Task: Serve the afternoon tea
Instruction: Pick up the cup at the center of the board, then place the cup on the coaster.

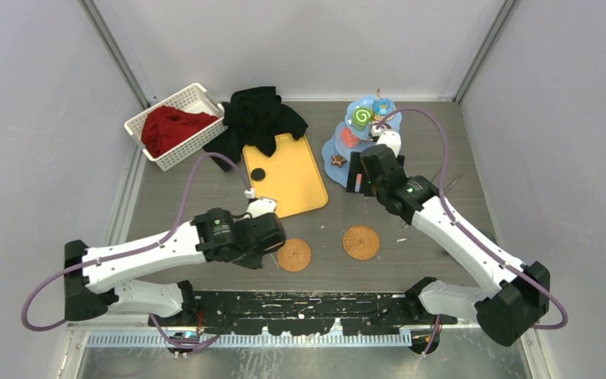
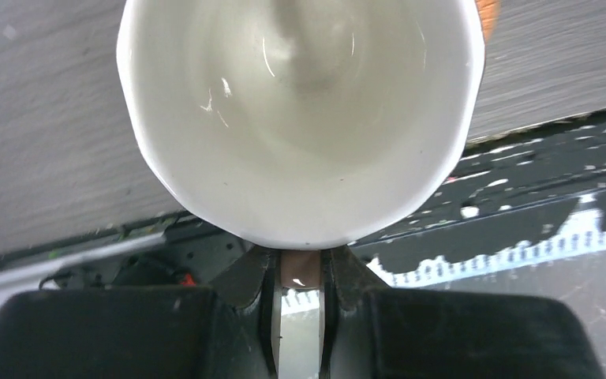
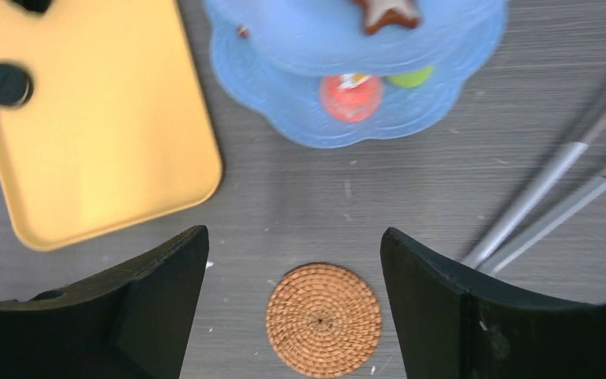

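L claw (image 2: pixel 300 272) clamped shut on the pinkish handle of the cream ceramic mug (image 2: pixel 300 118). Mug mouth faces the wrist cam and fills the view just ahead of the claw. Top cam can't confirm the mug; it shows a round woven coaster (image 1: pixel 293 254) just beside the claw.

R claw (image 3: pixel 292 237) is wide open, holding nothing, above the grey tabletop (image 3: pixel 284 197). A 2nd woven coaster (image 3: pixel 323 320) sits below, between the fingers. Pale-blue tiered scalloped stand (image 3: pixel 284 87) is ahead, flat yellow tray (image 3: pixel 110 158) ahead-left, grey metal rods (image 3: pixel 536 201) ahead-right. Only the top cam shows the green swirl roll (image 1: pixel 361 118) on the upper tier.
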